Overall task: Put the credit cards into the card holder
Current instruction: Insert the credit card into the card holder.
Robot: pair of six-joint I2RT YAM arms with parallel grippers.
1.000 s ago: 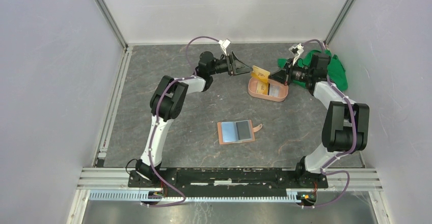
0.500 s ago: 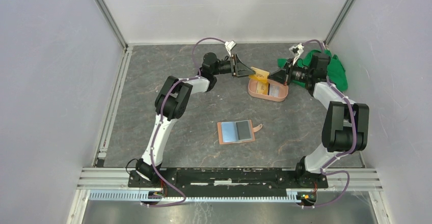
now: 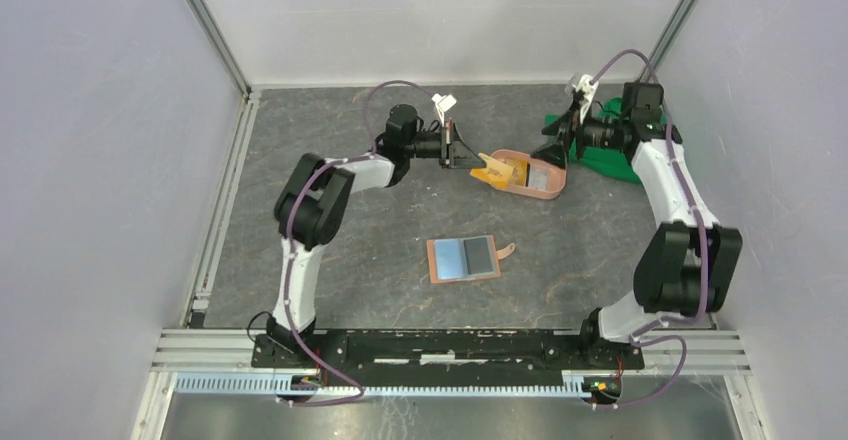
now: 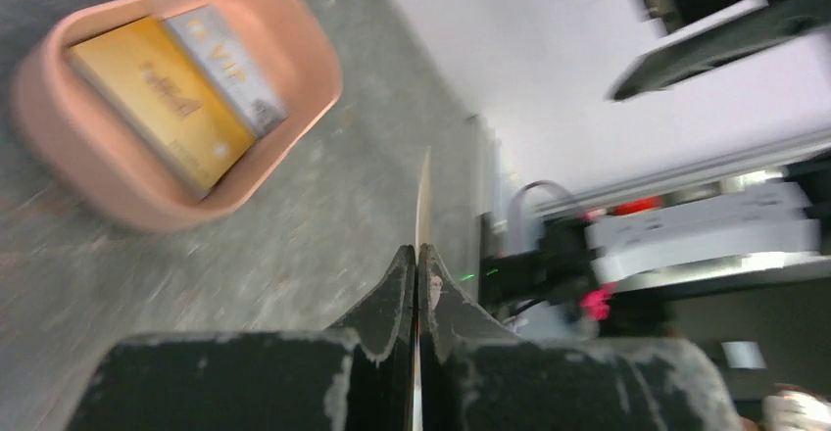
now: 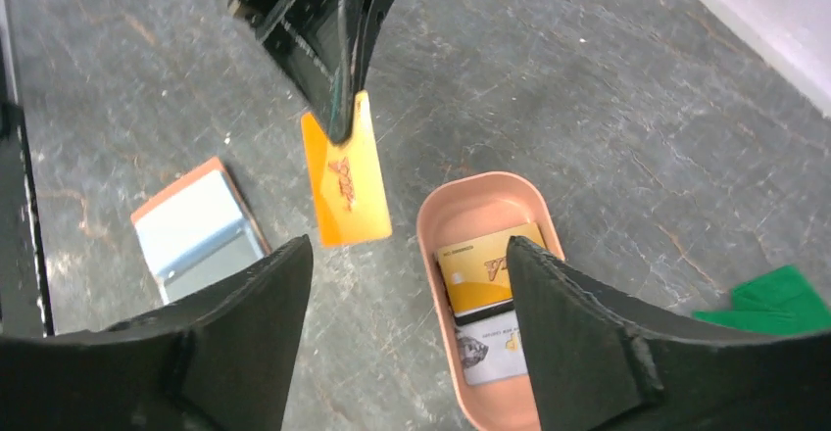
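R gripper [image 5: 407,243] released; L gripper [image 4: 418,255] pinches orange card [image 5: 345,181].

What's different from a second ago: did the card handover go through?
It looks so. The left jaws closed on the orange card, and the right jaws, which held it before, opened and let go. The card shifted left, toward the left end of the pink tray. The tray, the two cards in it and the open wallet stayed put.

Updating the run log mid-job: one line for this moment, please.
left gripper: shut on orange card beside pink tray | right gripper: open, empty | tray holds two cards | card holder: lying open
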